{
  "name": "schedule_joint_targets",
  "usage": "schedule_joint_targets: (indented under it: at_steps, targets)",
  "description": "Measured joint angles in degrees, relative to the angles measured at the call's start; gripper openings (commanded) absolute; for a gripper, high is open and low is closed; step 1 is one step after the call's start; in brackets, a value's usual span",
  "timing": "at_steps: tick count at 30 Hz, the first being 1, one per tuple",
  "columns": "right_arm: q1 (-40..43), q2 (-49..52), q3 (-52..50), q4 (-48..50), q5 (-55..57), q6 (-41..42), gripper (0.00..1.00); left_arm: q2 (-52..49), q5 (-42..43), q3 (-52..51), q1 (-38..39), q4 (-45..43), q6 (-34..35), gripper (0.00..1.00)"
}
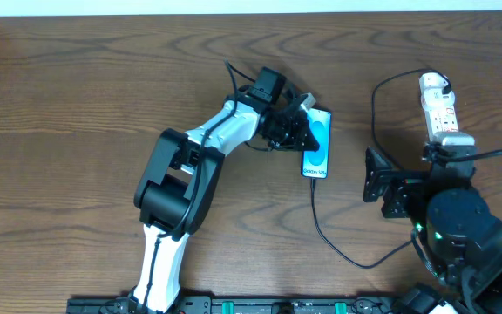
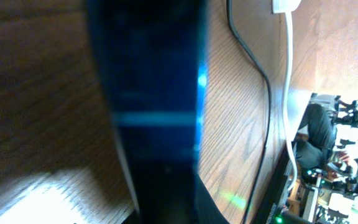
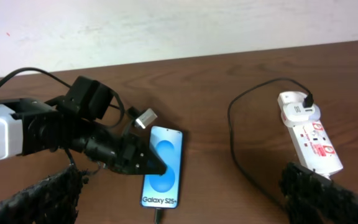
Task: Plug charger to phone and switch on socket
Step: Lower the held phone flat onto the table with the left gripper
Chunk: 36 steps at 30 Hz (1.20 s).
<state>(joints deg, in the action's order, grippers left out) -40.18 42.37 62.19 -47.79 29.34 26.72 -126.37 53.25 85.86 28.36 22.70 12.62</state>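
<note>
Left wrist: phone (image 2: 148, 93) blurred | left claw (image 3: 154, 165) state unclear | right claw (image 3: 179, 180) wide

A brown wooden table (image 1: 77, 113) is shown. The phone (image 1: 319, 157) is laid screen-up near centre frame, the socket (image 1: 441, 112) at upper right, and the charger (image 1: 325, 231) cable is looped between them.

Black-and-white left arm (image 1: 209, 138), black fingers (image 3: 146, 163)

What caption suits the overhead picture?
Left gripper at the blue phone, black cable trailing from its end, white power strip to the right.
</note>
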Motion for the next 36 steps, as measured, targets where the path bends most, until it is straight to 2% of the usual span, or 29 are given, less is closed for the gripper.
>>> schedule_joint_targets:
  at_steps: [2,3,9,10,15,21,23,30,36]
  targets:
    - [0.00,0.63,0.00,0.02,-0.13,0.44,0.99,-0.26,-0.52,0.00,0.48,0.02,0.04,0.09]
    - [0.00,0.96,0.00,0.00,-0.22,0.63,0.99,-0.44,-0.63,0.00,0.63,0.02,0.28,0.14]
    - [0.00,2.03,0.00,0.09,-0.42,1.33,0.99,-0.87,-1.36,0.00,0.57,0.31,0.96,0.17]
    - [0.00,2.08,0.00,0.13,-0.42,1.36,0.99,-0.87,-1.46,0.00,0.57,0.28,1.07,0.22]
    - [0.00,2.75,0.00,0.55,-0.44,1.38,0.99,-0.87,-1.70,0.00,0.57,0.28,1.66,0.33]
    - [0.00,4.17,0.00,0.72,-0.48,1.38,0.99,-0.87,-2.67,0.00,0.57,0.28,2.01,0.34]
    - [0.00,4.44,0.00,0.98,-0.55,1.38,0.99,-0.87,-2.86,0.00,0.57,0.28,1.99,0.39]
    - [0.00,5.22,0.00,1.20,-0.63,1.38,0.99,-0.87,-4.59,0.00,0.57,0.28,2.16,0.41]
    - [0.00,5.25,0.00,1.20,-0.63,1.38,0.99,-0.87,-6.14,0.00,0.57,0.28,2.10,0.58]
